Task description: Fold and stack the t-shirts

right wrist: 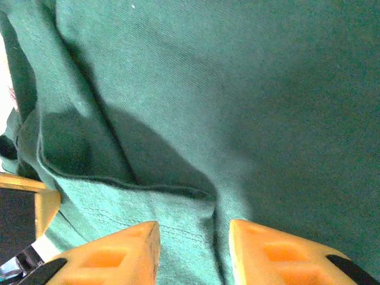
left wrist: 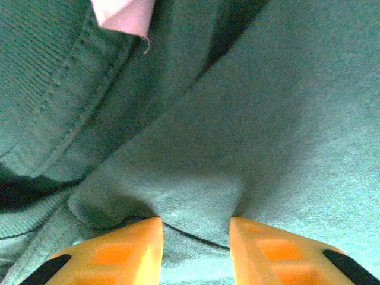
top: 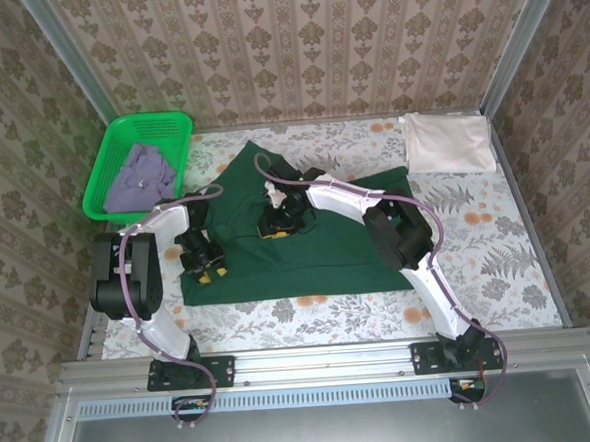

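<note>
The dark green t-shirt (top: 316, 235) lies spread over the middle of the table. My left gripper (top: 205, 263) is down on its left part. In the left wrist view its orange fingers (left wrist: 127, 249) stand apart over the green cloth (left wrist: 196, 196). My right gripper (top: 275, 222) is down on the shirt near its middle, partly open around a fold at a stitched hem (right wrist: 178, 196). The cream-white t-shirt (top: 448, 141) lies folded at the back right corner. The greyish-lavender t-shirt (top: 142, 175) is crumpled in the basket.
A bright green plastic basket (top: 174, 123) stands at the back left corner. The floral tablecloth (top: 487, 249) shows to the right of and in front of the green shirt. A metal rail (top: 324, 359) runs along the near edge.
</note>
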Tool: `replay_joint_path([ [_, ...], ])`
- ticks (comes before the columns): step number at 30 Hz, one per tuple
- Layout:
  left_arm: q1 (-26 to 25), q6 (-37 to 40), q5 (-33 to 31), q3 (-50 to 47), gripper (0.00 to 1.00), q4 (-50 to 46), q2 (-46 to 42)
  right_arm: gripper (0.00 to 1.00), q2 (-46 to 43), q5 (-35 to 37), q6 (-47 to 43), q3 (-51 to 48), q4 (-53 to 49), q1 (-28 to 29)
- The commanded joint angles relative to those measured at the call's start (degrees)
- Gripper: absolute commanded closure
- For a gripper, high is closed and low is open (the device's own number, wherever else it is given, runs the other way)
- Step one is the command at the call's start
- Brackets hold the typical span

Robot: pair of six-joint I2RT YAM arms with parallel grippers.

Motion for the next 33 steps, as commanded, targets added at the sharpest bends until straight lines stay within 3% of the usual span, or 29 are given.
replay_joint_path([
  [1, 0.3, 1.4, -1.2, -0.9, 0.65, -1.5, 0.9, 0.62, 2.2, 0.7, -0.8, 2.5, -2.8, 0.7],
  [12, 0.3, 1.1, -1.1, -1.7, 0.64, -1.0, 1.2, 0.64, 5.3, 0.8, -1.1, 6.8, -5.8, 1.2],
  [29, 0.3, 0.3, -3.8, -2.1, 0.64, -1.4, 1.6, 0.97, 3.3, 0.5, -0.4, 5.5, -3.2, 1.1],
  [33, 0.3, 0.3, -4.2, -2.3, 0.64, -1.2, 1.8, 1.00, 2.1, 0.3, 0.3, 4.6, -1.8, 0.9],
])
